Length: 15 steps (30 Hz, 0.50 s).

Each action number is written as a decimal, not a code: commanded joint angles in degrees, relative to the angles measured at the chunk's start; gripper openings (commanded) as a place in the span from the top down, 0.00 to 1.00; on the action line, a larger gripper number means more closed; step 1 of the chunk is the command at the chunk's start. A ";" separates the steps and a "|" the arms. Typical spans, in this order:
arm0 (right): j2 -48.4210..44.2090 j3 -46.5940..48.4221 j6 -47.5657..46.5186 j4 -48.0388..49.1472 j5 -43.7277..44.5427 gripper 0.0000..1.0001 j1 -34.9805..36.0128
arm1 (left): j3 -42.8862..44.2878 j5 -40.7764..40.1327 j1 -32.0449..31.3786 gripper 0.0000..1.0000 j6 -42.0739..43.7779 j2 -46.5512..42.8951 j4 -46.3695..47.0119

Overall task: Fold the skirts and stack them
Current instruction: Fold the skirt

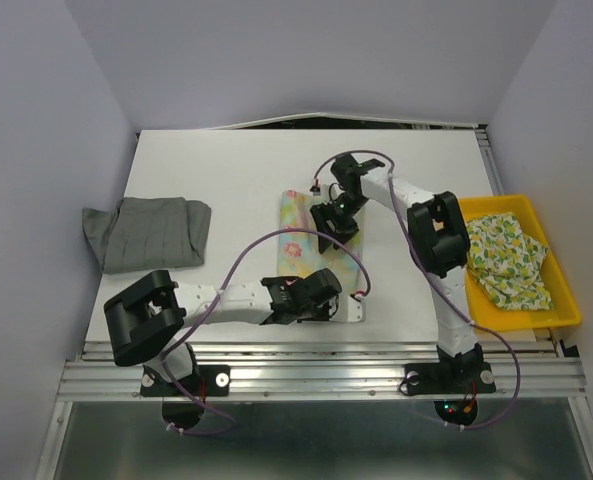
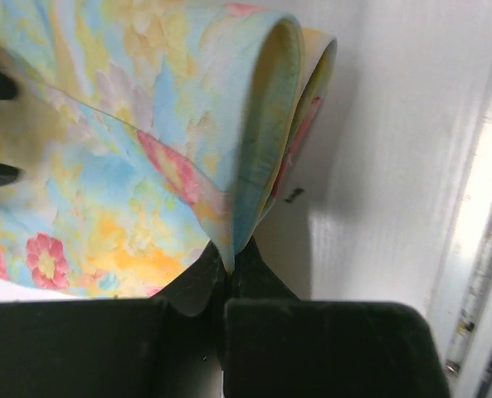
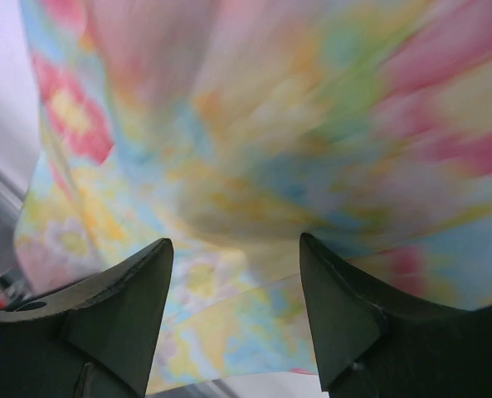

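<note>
The white tabletop (image 1: 236, 170) is carrying the work, and the flowered skirt (image 1: 298, 240) is lying on it under both grippers, running from the left gripper (image 1: 314, 295) at its near end past the right gripper (image 1: 334, 222) over its middle. That placement is likely giving the left arm one end to handle for a fold.

In the left wrist view the left gripper (image 2: 229, 278) is pressing together on a doubled edge of the flowered skirt (image 2: 104, 191). The cloth is curling up in a loop just above the pinch, so the hold seems meant to carry that edge over.

The right gripper (image 3: 237, 245) is standing spread, with the blurred flowered skirt (image 3: 254, 149) filling the view beyond its fingers. It is gripping nothing that shows.

Well off to the left gripper's left, the grey skirt (image 1: 146, 232) is sitting folded, probably the base for the stack. To the right gripper's right, the yellow tray (image 1: 521, 320) is holding the printed skirt (image 1: 511, 260), bunched and not yet folded.

The left arm's purple cable (image 1: 256, 245) is arching over the skirt and could brush it. The two grippers are also working close together, so a crossing fold is risking contact.
</note>
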 commanded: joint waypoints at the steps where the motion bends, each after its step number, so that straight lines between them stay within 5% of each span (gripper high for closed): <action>1: 2.23 9.29 -1.91 4.82 11.27 0.31 -3.12 | 1.47 9.73 -0.66 1.00 -2.62 -2.64 -11.40; 10: 2.32 15.88 -5.60 10.70 14.07 0.19 -4.18 | 3.75 17.54 -0.66 1.00 -2.97 -3.35 -16.76; 15: 5.92 19.24 -7.80 11.32 14.52 0.20 -4.71 | 5.51 19.75 -0.31 1.00 -3.41 -3.79 -20.11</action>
